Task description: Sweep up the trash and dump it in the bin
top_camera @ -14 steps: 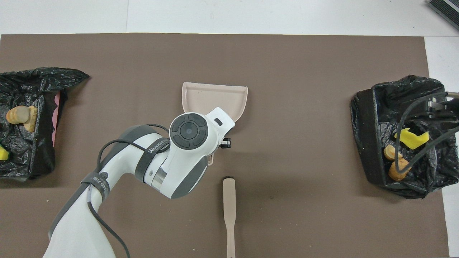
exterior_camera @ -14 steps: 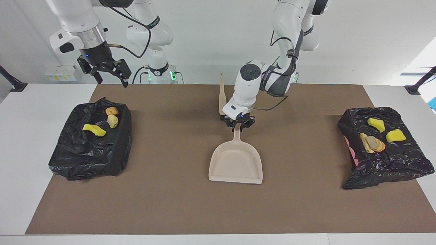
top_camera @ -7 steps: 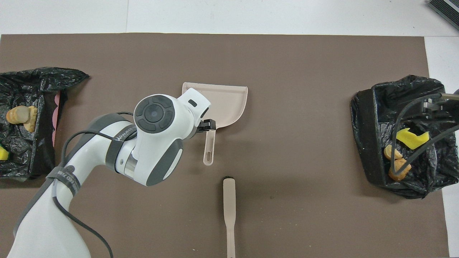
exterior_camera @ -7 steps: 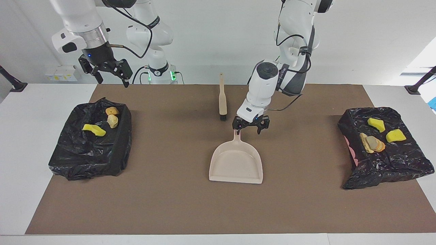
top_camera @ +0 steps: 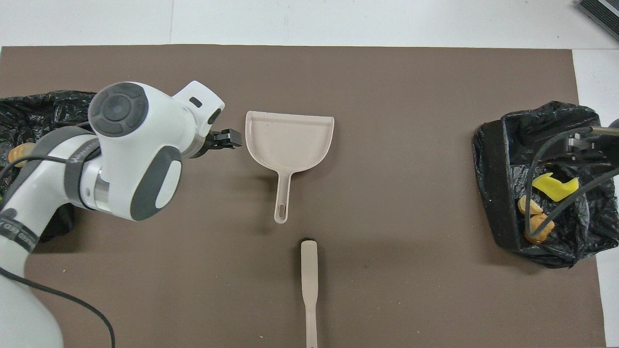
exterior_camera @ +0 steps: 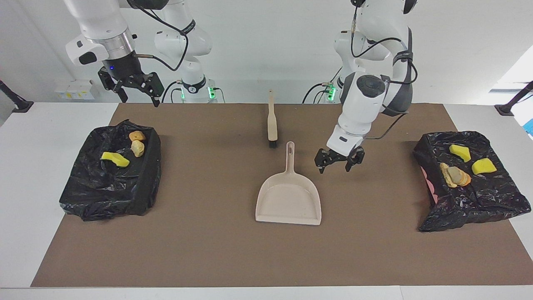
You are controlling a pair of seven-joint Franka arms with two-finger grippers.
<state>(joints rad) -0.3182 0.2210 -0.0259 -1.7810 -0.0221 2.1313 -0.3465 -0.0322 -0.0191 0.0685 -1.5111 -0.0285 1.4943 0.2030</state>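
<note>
The trash lies in two black-bagged bins. In the bin [exterior_camera: 146, 179] at the right arm's end are a yellow sponge bit [exterior_camera: 115, 158] and two tan lumps [exterior_camera: 137, 142]. The bin [exterior_camera: 454, 216] at the left arm's end holds two yellow sponge bits [exterior_camera: 459, 152] and bread-like lumps [exterior_camera: 454, 176]. The beige dustpan [exterior_camera: 288, 200] rests flat mid-mat, handle toward the robots. My left gripper [exterior_camera: 334, 168] hangs open and empty well above the mat beside the dustpan's handle, toward the left arm's end. My right gripper [exterior_camera: 139, 99] waits open, raised by the right arm's bin.
The beige brush [exterior_camera: 272, 123] lies on the brown mat [exterior_camera: 208, 250] nearer to the robots than the dustpan, its bristle end close to the dustpan's handle tip. White table shows around the mat.
My left gripper opened, let go of the dustpan handle, and swung up and away toward the left arm's end. The dustpan stayed put. The right gripper barely moved.
</note>
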